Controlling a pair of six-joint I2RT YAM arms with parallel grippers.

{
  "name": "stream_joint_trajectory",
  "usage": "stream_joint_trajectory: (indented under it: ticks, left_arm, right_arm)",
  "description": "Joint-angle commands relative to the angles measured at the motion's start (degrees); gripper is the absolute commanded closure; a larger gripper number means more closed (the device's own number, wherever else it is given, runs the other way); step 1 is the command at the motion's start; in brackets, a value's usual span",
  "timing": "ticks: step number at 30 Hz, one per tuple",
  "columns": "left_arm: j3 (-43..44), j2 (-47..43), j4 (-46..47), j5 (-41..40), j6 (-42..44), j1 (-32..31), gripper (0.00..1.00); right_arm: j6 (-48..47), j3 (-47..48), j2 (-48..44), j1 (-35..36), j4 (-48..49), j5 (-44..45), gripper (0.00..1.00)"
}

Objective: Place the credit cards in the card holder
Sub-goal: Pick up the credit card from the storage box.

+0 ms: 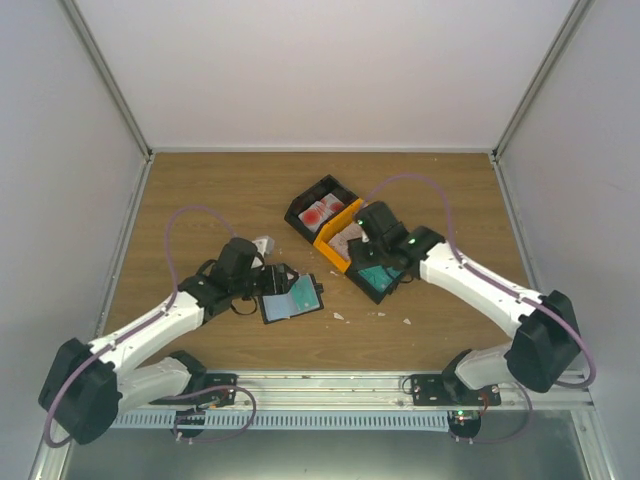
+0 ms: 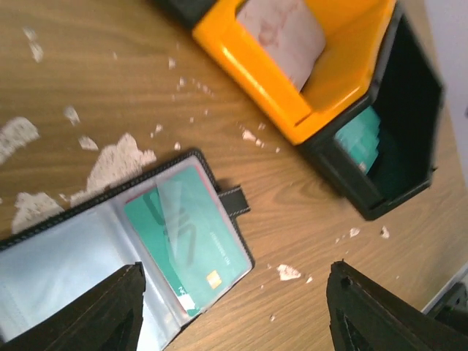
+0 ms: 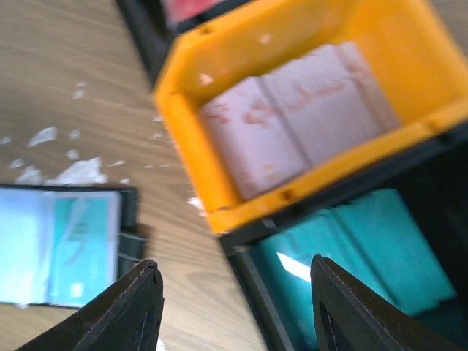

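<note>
- Right wrist view: the right end effector [image 3: 232, 307], spread and empty, hangs over teal plastic credit cards [image 3: 351, 248] in a black plastic bin [image 3: 245, 278]; their long axis seems to run diagonally.
- The opened black leather-like card holder [image 3: 66, 245] lies to the left on the wooden desk [image 3: 73, 88], nearer the left end effector [image 2: 238, 314], likewise spread and empty.

Orange bin [image 2: 256, 77]: on table [image 1: 220, 190]
Black bins [image 2: 413, 110]: touching orange bin, one either side
Paper scraps [image 2: 117, 162]: scattered near orange bin
</note>
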Motion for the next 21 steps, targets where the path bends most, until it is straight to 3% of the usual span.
stream_joint_trajectory:
  ticks: [1,8,21]
  left_arm:
    - [2.0,-5.9,-5.1,-6.5,1.1,0.5,0.3]
    - [0.4,-8.9,-1.1,-3.4,-0.1,0.7,0.32]
    - [-4.4,-3.5,12.2,5.2,-3.5,0.7,0.34]
  right_arm:
    - [-2.9,-1.0,-2.2,-5.6,-7.0,2.4,0.45]
    - [-7.4,-3.2,0.7,-11.2,-6.9,-2.0,0.59]
    - [-13.1,-4.2,11.9,-14.7,0.3,-9.1,0.53]
